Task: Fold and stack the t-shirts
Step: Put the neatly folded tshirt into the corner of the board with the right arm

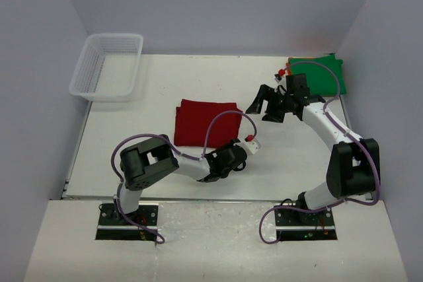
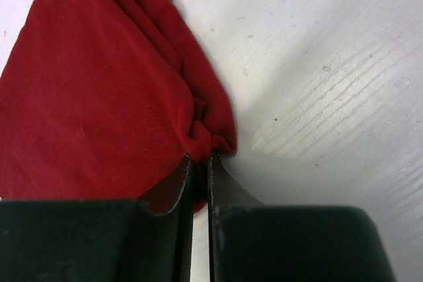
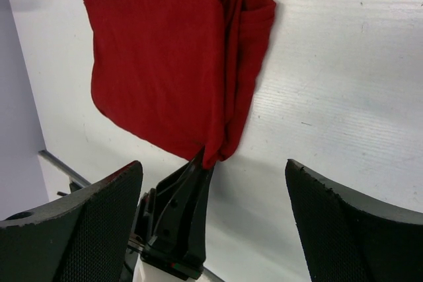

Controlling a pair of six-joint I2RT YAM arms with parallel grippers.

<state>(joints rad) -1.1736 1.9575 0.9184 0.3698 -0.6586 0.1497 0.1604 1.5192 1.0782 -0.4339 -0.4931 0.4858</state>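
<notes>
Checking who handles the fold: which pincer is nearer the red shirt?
Left. The left pincer is pinching the red shirt's near right corner; the right pincer hangs open beyond its right edge, not touching it.

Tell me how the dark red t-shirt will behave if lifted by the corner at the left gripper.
Likely floppy: the dark red t-shirt bunches into soft wrinkles at the left gripper. Its folded layers lie loose, so they would probably sag and unfold when lifted. Thin cloth, so probably light.
</notes>
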